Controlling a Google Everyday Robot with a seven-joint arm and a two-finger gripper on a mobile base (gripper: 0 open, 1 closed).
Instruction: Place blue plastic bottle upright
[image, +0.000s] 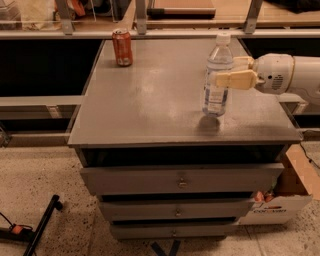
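1. We see the blue plastic bottle (217, 82) upright, its long axis vertical, with the white cap at the top and the base down toward the table (150, 100).
2. It stands over the right half of the table, close to the right edge and closer to the near edge than the far one. A dark shadow lies on the surface right under its base; we cannot tell whether the base touches the top or hangs just above it.
3. The gripper (226, 71) reaches in from the right edge, level with the bottle's upper body. Its fingers (235, 79) are closed around the bottle, one across the front and one behind, so it has hold of the bottle.
4. The soda can (122, 47) stands upright near the far left corner, well apart from the bottle.
5. Below the top are drawers (180, 181), and a cardboard box (295, 192) sits on the floor at the right.
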